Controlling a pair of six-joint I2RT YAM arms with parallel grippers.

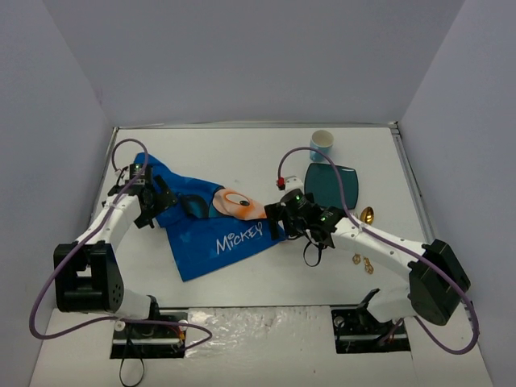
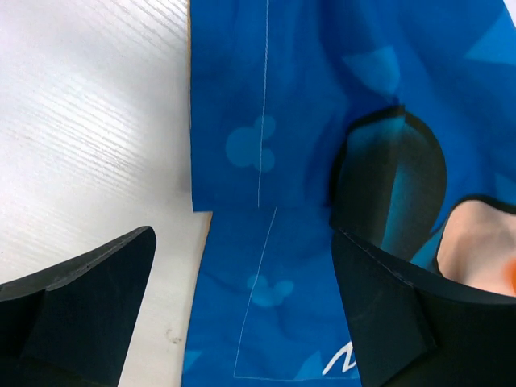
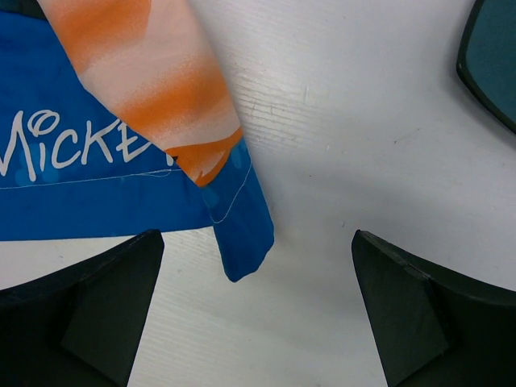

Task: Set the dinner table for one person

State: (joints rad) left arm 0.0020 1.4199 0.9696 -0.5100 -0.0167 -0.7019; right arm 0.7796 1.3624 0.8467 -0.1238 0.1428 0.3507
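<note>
The white surface [image 1: 266, 278] begins at the two arm bases and runs back under both hands. It is matte, faintly grained in the wrist views, and has thin metal rails along its sides. Nearer than the right hand [image 1: 278, 219] and off to its right lie a few small gold pieces [image 1: 361, 260], too small to identify.

A blue cloth [image 1: 210, 230] printed with a cartoon mouse and the word "Mickey" stretches across the surface between the two hands. It lies crooked, with its left end folded over on itself.

The left hand [image 1: 151, 200] hangs over that folded end with its fingers spread wide. In its wrist view one finger is above bare surface and the other above the cloth, with the cloth's edge and a fold line showing between them. It holds nothing, and whether the fingertips touch anything cannot be told.

The right hand is spread just as wide at the cloth's opposite end. The blue hemmed corner lies flat in the gap between its fingers, unpinched, and the orange and pale part of the print lies just beyond that corner.

To the right of the right hand lies a gold spoon [image 1: 368, 214]. Beyond that hand and slightly to its right sits a dark teal plate [image 1: 334, 187]. A pale cup [image 1: 322, 143] stands farther back, close to the far rail. Plain grey walls [image 1: 242, 56] close in the surface at the back and on both sides.
</note>
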